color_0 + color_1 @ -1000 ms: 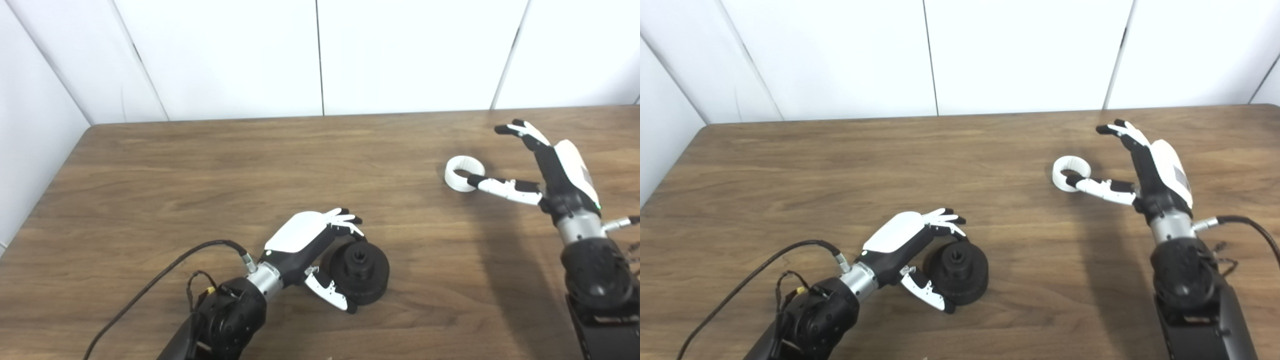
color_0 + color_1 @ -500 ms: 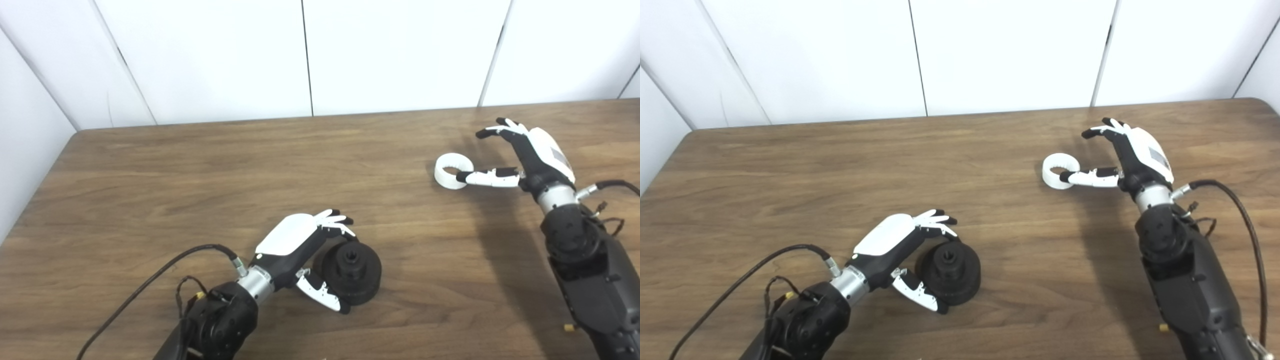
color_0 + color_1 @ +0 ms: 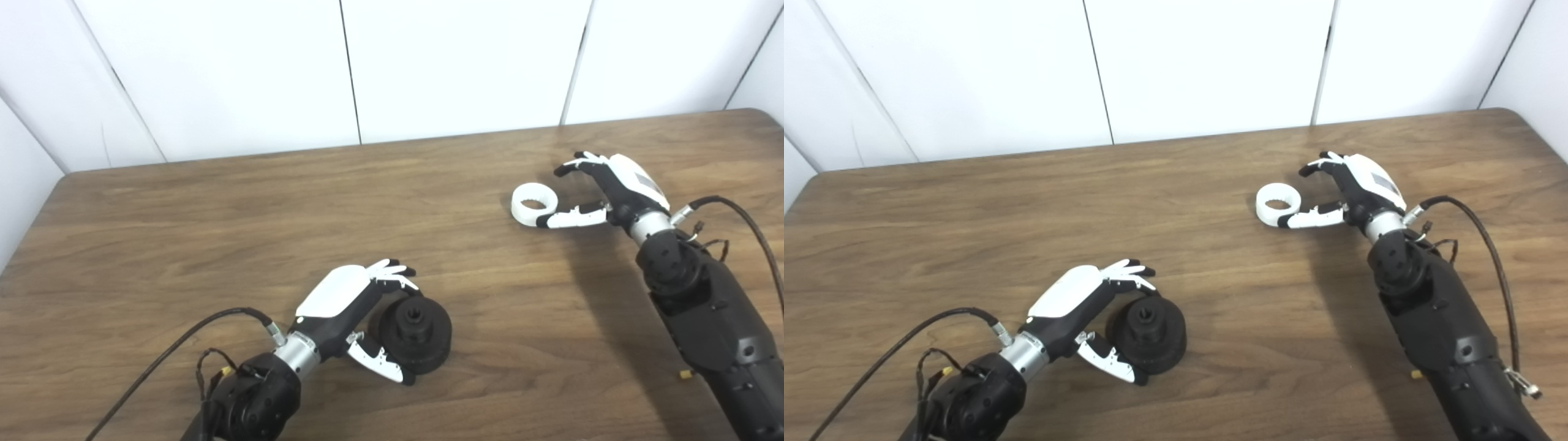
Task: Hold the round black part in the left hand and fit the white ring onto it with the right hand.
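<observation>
Both forearms cut off at the bottom edge, left hand (image 3: 343,300) hiding the black part's (image 3: 416,331) near side

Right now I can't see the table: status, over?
Left robot hand cupped round the black part, still on table. Right robot hand open beside white ring, not gripped. Nothing between them.

— Any lettering, numbers or brand marks to read anywhere?

— None. There is a small grey patch on the back of the right hand (image 3: 631,184), at about two o'clock in the view, but it is too small and blurred to tell whether it carries any text.

— And the black part, the ring, the table, the wall panels?

— Plain surfaces all; no labels, numbers or signs can be read on any of them.
</observation>
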